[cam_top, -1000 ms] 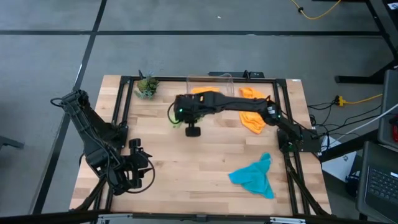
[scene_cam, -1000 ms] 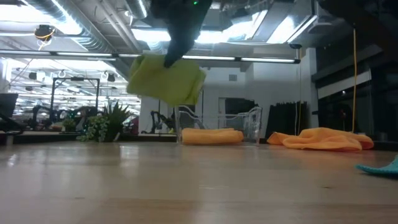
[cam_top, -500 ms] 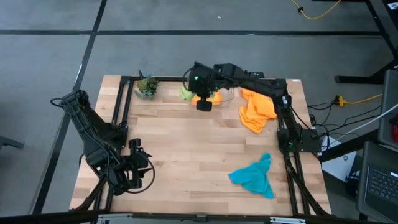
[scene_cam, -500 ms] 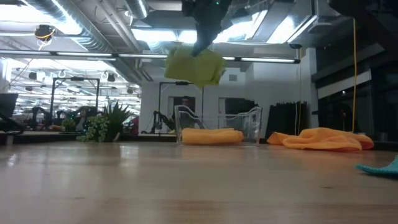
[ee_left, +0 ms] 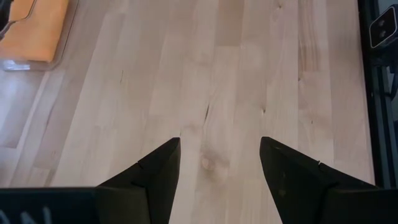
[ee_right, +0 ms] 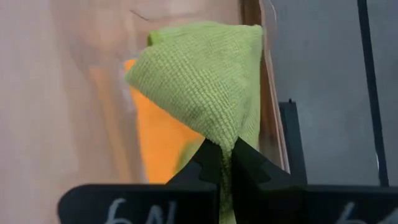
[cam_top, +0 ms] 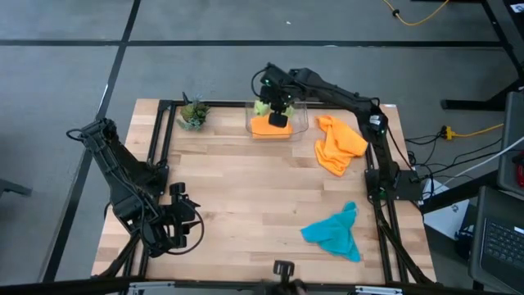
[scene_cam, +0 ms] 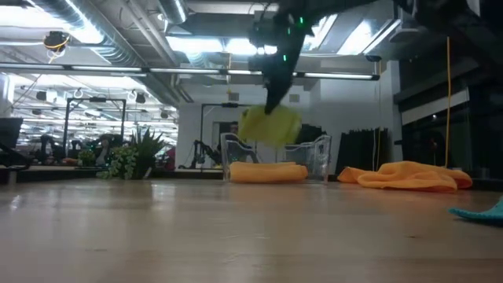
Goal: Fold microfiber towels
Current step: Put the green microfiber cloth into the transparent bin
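The right gripper [ee_right: 227, 152] hangs over the clear plastic bin [cam_top: 298, 124] at the far edge of the desk [cam_top: 246, 205]. Its jaws are pinched tight on a corner of the lime green towel [ee_right: 205, 81], which dangles below them. From above, most of this towel is hidden under the dark arm, and only a small green bit shows [cam_top: 262, 107]. In the low view the towel [scene_cam: 269, 126] hangs just above the bin's rim and looks a little blurry.

Inside the bin lies a flat, folded orange towel [cam_top: 268, 126]. Its walls are see-through, so the orange cloth [scene_cam: 267, 171] shows from the side too.

Another orange towel [cam_top: 337, 144] lies bunched up on the desk, just beside the bin. The teal blue towel [cam_top: 334, 233] lies crumpled near the front right corner. In the low view it is cut off at the edge and only a tip shows [scene_cam: 481, 210].

The left gripper [ee_left: 219, 180] waits near the front left of the desk. Its jaws are about half open and hold nothing.

A small green potted plant [cam_top: 193, 114] stands at the back, on the other side of the bin.
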`<action>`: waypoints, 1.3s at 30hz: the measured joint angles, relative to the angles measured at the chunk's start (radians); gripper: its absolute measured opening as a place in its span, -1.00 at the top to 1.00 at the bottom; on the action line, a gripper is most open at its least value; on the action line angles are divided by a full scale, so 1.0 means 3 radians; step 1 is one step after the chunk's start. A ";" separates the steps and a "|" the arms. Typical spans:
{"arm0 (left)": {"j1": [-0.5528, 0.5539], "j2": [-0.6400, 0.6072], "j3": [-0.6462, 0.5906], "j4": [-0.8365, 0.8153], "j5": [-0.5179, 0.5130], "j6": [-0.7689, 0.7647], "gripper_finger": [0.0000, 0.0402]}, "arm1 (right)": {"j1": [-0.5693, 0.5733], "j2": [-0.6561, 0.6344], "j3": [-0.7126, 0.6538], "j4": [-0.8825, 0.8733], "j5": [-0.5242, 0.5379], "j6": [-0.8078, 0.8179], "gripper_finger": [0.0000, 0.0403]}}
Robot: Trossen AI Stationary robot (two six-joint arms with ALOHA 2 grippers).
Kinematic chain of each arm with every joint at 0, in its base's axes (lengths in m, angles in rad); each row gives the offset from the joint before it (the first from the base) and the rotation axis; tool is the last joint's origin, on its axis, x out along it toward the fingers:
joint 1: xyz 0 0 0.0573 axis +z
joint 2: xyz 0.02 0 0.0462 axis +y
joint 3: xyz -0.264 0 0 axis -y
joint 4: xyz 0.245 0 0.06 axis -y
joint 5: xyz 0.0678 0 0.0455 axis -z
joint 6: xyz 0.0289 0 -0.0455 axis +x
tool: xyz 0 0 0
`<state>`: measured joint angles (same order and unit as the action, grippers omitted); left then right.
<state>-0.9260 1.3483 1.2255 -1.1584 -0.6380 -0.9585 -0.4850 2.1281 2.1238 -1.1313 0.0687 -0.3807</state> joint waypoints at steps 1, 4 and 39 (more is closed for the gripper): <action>0.0000 0.0000 0.0000 0.0000 0.0000 0.0000 -0.06 | -0.0036 0.0000 -0.0105 0.0115 -0.0022 -0.0028 0.94; 0.0003 0.0000 0.0000 0.0000 0.0000 0.0000 -0.06 | -0.0109 0.0000 -0.0372 0.0440 -0.0056 -0.0105 0.94; 0.0003 0.0000 0.0000 0.0002 0.0000 -0.0028 -0.06 | -0.0177 0.0003 -0.0802 0.0973 0.0379 -0.0340 0.82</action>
<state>-0.9253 1.3483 1.2255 -1.1578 -0.6380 -0.9668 -0.5380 2.1288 1.8831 -0.8394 0.1825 -0.4828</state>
